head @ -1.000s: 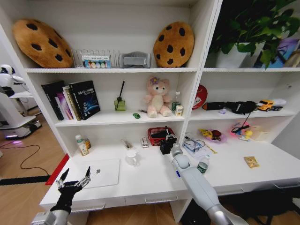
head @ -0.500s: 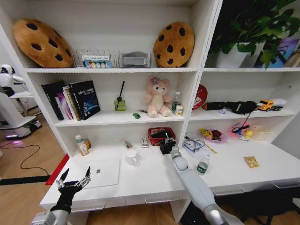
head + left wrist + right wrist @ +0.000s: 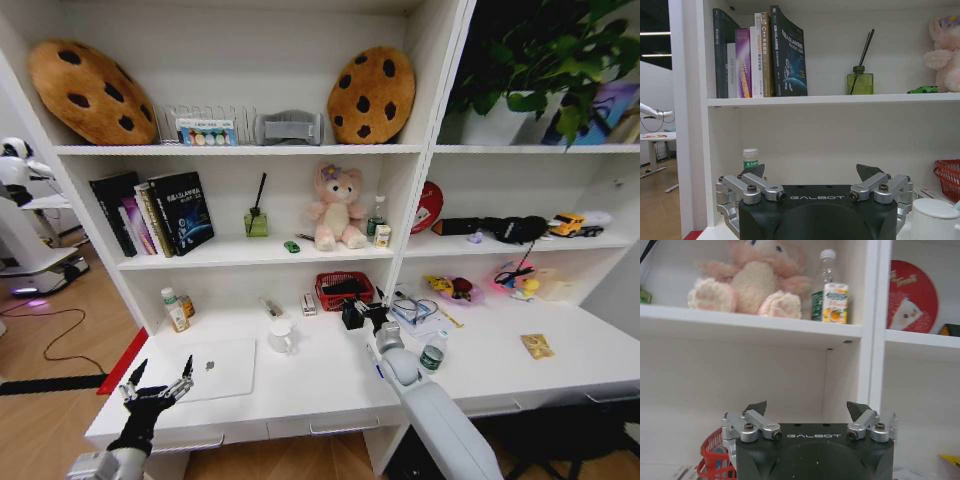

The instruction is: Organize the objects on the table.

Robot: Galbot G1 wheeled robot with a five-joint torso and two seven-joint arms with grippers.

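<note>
White desk top [image 3: 330,385] runs under both my arms, so I read it from the left. My left gripper [image 3: 158,385] hangs off the front left corner, jaws spread and empty, parked just beside the silver laptop [image 3: 213,368], which lies closed and flat near that corner. Next along stands a white mug [image 3: 282,335], then the red mesh basket [image 3: 343,290] against the back wall. My right gripper [image 3: 360,312] hovers in front of that basket, jaws spread with nothing between them; its wrist camera looks at the shelf with the plush bear [image 3: 747,282] and a small carton [image 3: 835,302]. Just left of my forearm sits the blue pen, and just right of my forearm the green-labelled bottle [image 3: 432,354]; the yellow packet [image 3: 537,345] lies well apart, farther right. I judge the right arm is between picks. To do this well I should keep the jaws wide, come down square over one small item, and keep my forearm clear of the bottle so it doesn't topple.
</note>
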